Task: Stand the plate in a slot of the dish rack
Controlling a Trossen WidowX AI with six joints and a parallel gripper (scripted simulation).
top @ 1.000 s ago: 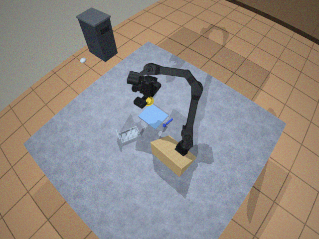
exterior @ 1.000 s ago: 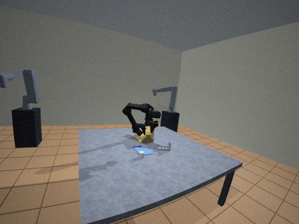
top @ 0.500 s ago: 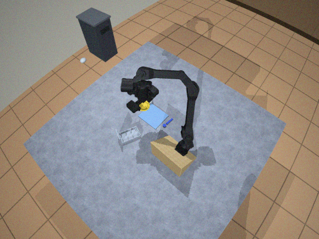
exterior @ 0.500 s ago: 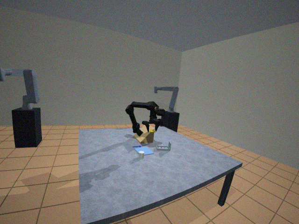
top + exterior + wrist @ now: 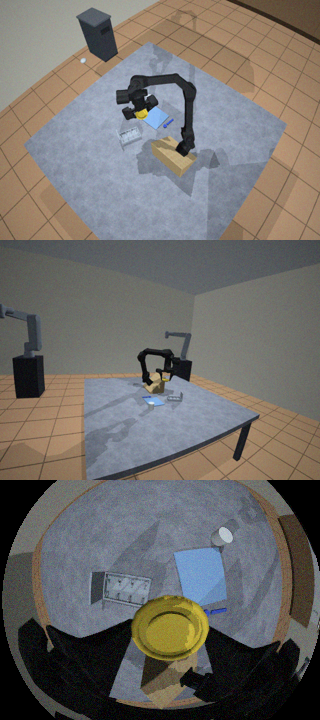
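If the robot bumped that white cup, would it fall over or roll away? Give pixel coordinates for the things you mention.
The white cup [image 5: 151,406] [image 5: 221,536] stands upright on what looks like a flat bottom, so a gentle push would probably just slide it. It looks a bit taller than wide, so a hard bump up high might tip it. Its sides look round, so once down it could roll.
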